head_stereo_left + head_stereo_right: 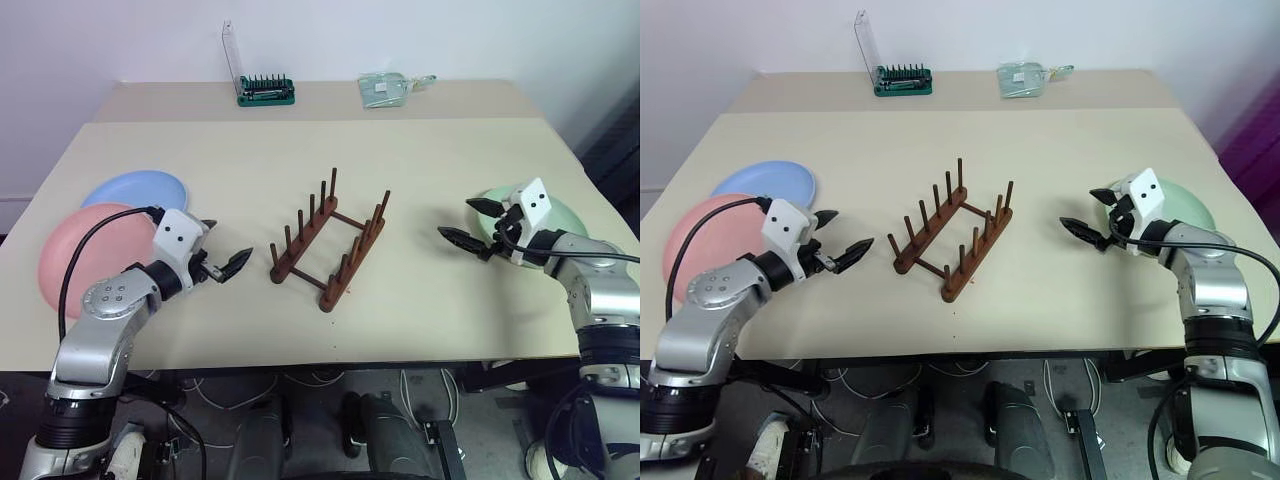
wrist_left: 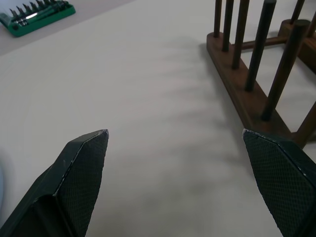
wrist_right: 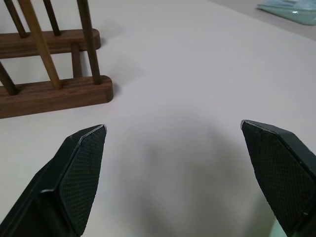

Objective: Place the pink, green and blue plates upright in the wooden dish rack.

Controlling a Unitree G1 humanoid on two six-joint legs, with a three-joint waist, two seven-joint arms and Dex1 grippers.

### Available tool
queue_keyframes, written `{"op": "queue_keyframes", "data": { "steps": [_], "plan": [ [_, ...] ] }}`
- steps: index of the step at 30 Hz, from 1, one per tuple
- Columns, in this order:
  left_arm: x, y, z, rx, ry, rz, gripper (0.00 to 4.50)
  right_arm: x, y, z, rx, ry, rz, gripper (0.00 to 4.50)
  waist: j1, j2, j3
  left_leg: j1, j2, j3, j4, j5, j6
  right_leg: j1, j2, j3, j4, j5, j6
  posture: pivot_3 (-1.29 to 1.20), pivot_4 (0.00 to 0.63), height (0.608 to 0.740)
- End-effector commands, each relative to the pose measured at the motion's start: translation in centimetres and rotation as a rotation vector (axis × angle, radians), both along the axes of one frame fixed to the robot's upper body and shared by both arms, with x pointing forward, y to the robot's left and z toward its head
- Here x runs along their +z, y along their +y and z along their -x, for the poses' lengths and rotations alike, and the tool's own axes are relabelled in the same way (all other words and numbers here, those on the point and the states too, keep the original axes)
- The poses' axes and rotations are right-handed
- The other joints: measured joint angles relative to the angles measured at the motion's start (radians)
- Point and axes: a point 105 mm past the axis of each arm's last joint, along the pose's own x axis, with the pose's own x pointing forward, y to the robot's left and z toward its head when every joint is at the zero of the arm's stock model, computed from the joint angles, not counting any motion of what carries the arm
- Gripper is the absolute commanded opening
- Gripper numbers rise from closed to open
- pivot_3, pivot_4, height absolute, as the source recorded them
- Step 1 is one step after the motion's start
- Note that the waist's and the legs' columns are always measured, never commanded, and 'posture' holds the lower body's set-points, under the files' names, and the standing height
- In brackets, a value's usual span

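At the far left the blue plate [image 1: 135, 187] lies flat on the table [image 1: 400, 150], with the pink plate [image 1: 90, 255] just nearer and overlapping its near edge. The left gripper [image 1: 222, 246] hovers beside the pink plate, jaws spread wide and empty, pointing toward the wooden dish rack [image 1: 330, 240], which stands empty mid-table. At the right the right gripper [image 1: 470, 222] also hangs with jaws spread and empty, just left of the green plate [image 1: 560, 212], which lies flat near the table's right edge. Far back sit a green screwdriver-bit holder [image 1: 265, 91] and a clear packet [image 1: 383, 90].

Likely risks: the plates lie flat, so a finger may push one along instead of getting under its rim; the green plate could slide off the right edge, and lifting the pink plate could drag the blue one.
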Motion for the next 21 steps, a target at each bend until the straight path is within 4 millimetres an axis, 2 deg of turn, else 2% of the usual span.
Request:
{"op": "queue_keyframes", "data": {
  "steps": [1, 6, 9, 12, 15, 19, 21],
  "plan": [
    [0.9, -0.1, 0.5, 0.006, -0.041, -0.004, 4.47, 1.7, 0.1, -0.5, 0.014, -0.06, 0.026, 4.5, 0.0, 0.0, 0.0, 0.0, 0.0, 0.0, 0.0, 0.0, 0.0, 0.0, 0.0, 0.0, 0.0, 0.0, 0.0, 0.0, 0.15, 0.73],
    [0.7, -0.3, 0.5, 0.028, -0.047, 0.005, 4.47, 1.6, 0.5, -1.4, 0.017, -0.066, 0.034, 4.5, 0.003, 0.0, 0.0, 0.0, 0.0, 0.0, 0.0, 0.0, 0.0, 0.0, 0.0, 0.0, 0.0, 0.0, 0.0, 0.0, 0.15, 0.73],
    [1.3, -1.0, 0.7, 0.003, -0.061, 0.03, 4.47, 1.9, 1.0, -1.6, 0.037, -0.076, 0.035, 4.5, 0.003, 0.0, 0.0, 0.0, 0.0, 0.0, 0.0, 0.0, 0.0, 0.0, 0.0, 0.0, 0.0, 0.0, 0.0, 0.0, 0.15, 0.73],
    [0.9, -1.5, 1.1, -0.039, -0.046, 0.028, 4.47, 1.5, 1.1, -1.7, 0.032, -0.071, 0.038, 4.5, 0.002, 0.0, 0.0, 0.0, 0.0, 0.0, 0.0, 0.0, 0.0, 0.0, 0.0, 0.0, 0.0, 0.0, 0.0, 0.0, 0.15, 0.73],
    [0.8, -3.1, 2.3, -0.134, 0.004, 0.101, 4.47, 1.1, 1.3, -1.4, 0.047, -0.062, 0.059, 4.5, 0.002, 0.0, 0.0, 0.0, 0.0, 0.0, 0.0, 0.0, 0.0, 0.0, 0.0, 0.0, 0.0, 0.0, 0.0, 0.0, 0.15, 0.73],
    [1.0, -6.2, 4.1, -0.317, 0.046, 0.134, 4.47, 1.6, 1.1, -1.5, 0.027, -0.078, 0.047, 4.5, 0.003, 0.0, 0.0, 0.0, 0.0, 0.0, 0.0, 0.0, 0.0, 0.0, 0.0, 0.0, 0.0, 0.0, 0.0, 0.0, 0.15, 0.73],
    [-0.1, -8.5, 5.0, -0.444, 0.111, 0.073, 4.47, 1.6, 0.6, -1.3, 0.011, -0.084, 0.049, 4.5, 0.004, 0.0, 0.0, 0.0, 0.0, 0.0, 0.001, 0.0, 0.0, 0.001, 0.0, 0.0, 0.0, 0.0, 0.0, 0.0, 0.15, 0.73]
  ]
}}
